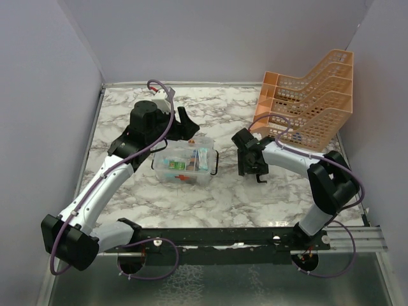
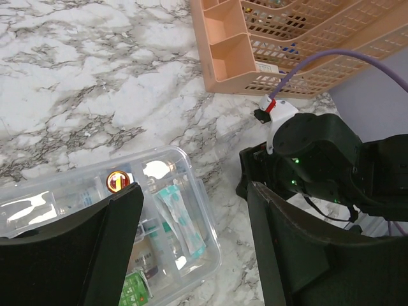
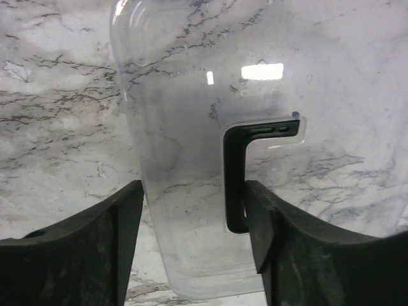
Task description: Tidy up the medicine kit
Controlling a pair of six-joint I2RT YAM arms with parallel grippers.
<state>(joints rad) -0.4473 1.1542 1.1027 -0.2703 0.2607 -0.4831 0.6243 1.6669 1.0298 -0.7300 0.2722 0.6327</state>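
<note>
Looking down, I see the medicine kit (image 1: pixel 185 164) sitting near the middle of the table (image 1: pixel 127 108), a bit to the left. My left hand (image 2: pixel 191 197) hangs over its far side, fingers wide apart, holding nothing. My right hand (image 3: pixel 194 191) is open too, just right of the kit, over the clear lid (image 3: pixel 191 95) with its black handle (image 3: pixel 234 178). An orange rack (image 1: pixel 312 95) stands in the far right corner

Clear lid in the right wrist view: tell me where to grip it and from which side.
Grip the black handle from straight above, jaws either side of its long bar. The clear lid seems to lie flat on the marble table, so its thin rim offers little; the handle looks like the only raised part.
</note>
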